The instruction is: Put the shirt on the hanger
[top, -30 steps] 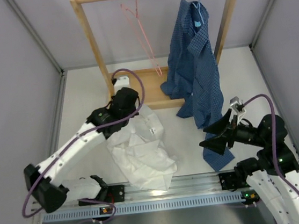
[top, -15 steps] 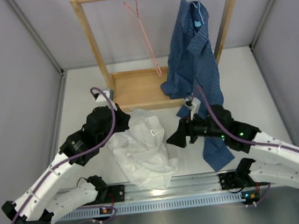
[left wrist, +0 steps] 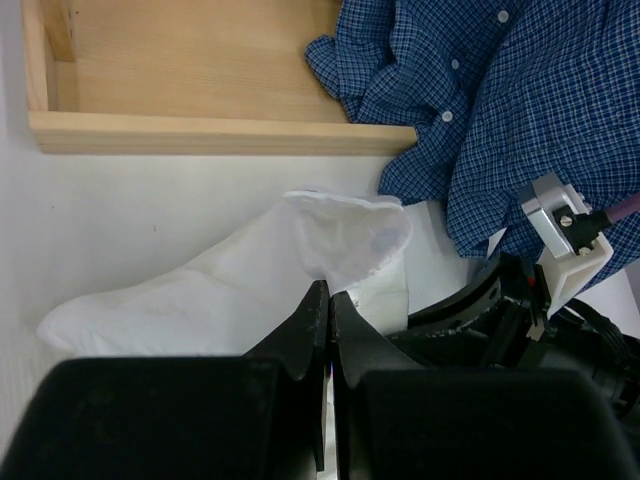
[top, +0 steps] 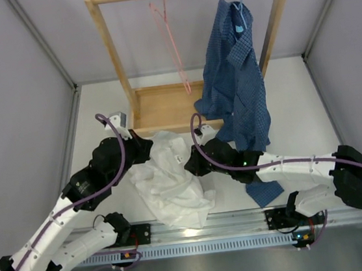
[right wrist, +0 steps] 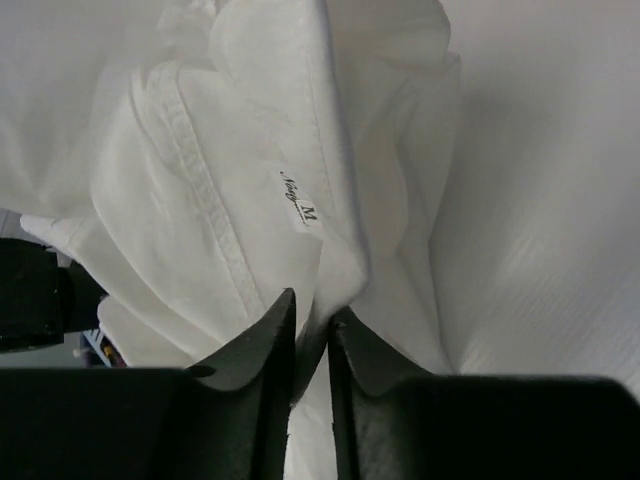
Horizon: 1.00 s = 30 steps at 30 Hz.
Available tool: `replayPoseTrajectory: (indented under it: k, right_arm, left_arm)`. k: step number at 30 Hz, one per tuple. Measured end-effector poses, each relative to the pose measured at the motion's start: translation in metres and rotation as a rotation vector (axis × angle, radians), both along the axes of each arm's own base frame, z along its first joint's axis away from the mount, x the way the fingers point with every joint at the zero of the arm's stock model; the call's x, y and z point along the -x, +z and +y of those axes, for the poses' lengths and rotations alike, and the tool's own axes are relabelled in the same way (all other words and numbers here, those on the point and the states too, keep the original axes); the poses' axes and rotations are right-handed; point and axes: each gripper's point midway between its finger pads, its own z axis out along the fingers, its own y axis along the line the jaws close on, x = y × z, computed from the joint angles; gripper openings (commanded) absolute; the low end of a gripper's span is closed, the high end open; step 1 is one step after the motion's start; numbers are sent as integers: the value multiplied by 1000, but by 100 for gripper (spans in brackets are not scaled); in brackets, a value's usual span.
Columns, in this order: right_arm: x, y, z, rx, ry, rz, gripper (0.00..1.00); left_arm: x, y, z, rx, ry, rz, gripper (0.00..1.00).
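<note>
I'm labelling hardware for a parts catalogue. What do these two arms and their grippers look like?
Both the left arm and right arm have white links with bulky black joints. A purple cable loops along each. A green light glows on the right arm. The left gripper and right gripper have black tapering fingers.

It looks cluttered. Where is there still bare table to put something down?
Bare tabletop lies far right, between the blue shirt and the right wall, and in a strip far left, between the rack's post and the left wall. The rack's wooden base is mostly bare. The middle is crowded: the left hand and right hand pinch the white shirt.
</note>
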Motion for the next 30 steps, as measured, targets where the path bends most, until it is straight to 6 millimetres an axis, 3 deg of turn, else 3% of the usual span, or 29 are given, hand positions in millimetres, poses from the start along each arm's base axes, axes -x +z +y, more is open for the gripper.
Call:
replayPoseTrajectory:
  k: [2,5,8,9,11,12,15,17,18,19,21,23,24,25,28,29,30]
  right_arm:
    - [-7,3,5,-4,-21,-16,0]
    - [-15,16,8,-11,-36,-51,0]
    - [-24,58,17,-15,-6,-134,0]
    - [-27,81,22,-24,11,-173,0]
    - [-32,148,31,-73,45,-275,0]
    - [-33,182,34,-111,55,-328,0]
    - [-26,318,24,-268,71,-533,0]
    - [-14,386,5,-367,63,-638,0]
    - [-7,410,-9,-405,54,-681,0]
    - [-3,423,-22,-423,41,-707,0]
    - [0,420,-43,-414,2,-718,0]
    - [-5,390,-57,-358,-45,-690,0]
    - [-8,366,-61,-314,-64,-662,0]
    - [-11,339,-62,-268,-75,-631,0]
    - [-14,214,-68,-60,-78,-487,0]
    - [-13,170,-71,17,-72,-432,0]
    - [-10,138,-74,63,-68,-393,0]
  left_arm:
    - [1,3,2,6,5,-9,0]
    - [3,10,9,12,22,-35,0]
    - [4,33,22,0,50,-83,0]
    - [5,50,27,0,59,-114,0]
    - [6,94,36,13,74,-195,0]
    - [7,125,42,34,86,-255,0]
    - [17,216,64,133,132,-438,0]
    - [28,251,74,206,139,-520,0]
    - [34,260,76,238,126,-548,0]
    - [36,259,72,256,103,-559,0]
    - [35,239,54,289,41,-552,0]
    - [20,185,24,272,-22,-475,0]
    - [11,140,7,237,-52,-396,0]
    - [3,91,-9,200,-81,-312,0]
    - [9,-57,-31,89,-160,-26,0]
    - [18,-89,-31,75,-177,39,0]
    - [28,-115,-30,76,-195,90,0]
